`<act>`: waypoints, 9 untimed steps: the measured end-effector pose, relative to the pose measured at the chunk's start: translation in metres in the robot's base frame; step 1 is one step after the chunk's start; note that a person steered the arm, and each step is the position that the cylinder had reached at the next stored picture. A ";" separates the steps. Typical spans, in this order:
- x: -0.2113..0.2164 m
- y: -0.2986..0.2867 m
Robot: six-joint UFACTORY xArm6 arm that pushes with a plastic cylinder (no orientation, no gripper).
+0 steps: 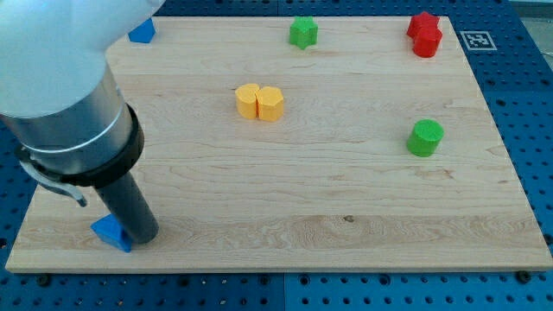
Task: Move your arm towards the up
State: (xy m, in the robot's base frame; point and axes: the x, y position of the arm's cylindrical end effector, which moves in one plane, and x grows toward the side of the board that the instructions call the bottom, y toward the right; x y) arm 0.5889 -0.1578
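My tip (143,238) rests on the wooden board (285,199) at the view's bottom left, touching the right side of a blue block (109,231). The arm's big grey and white body fills the view's top left. Another blue block (143,32) shows partly behind the arm at the top left. Two yellow blocks stand side by side near the upper middle, one hexagonal (248,100) and one rounded (270,104). A green star block (303,32) is at the top middle. A green cylinder (425,138) is at the right. A red star block (423,24) and a red cylinder (427,43) touch at the top right.
The board lies on a blue pegboard table (527,95). A black and white marker tag (477,40) is just off the board's top right corner. The board's bottom edge runs close below my tip.
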 end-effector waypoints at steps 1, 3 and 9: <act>0.000 -0.009; 0.000 -0.023; 0.000 0.115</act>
State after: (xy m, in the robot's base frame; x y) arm 0.5889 -0.0430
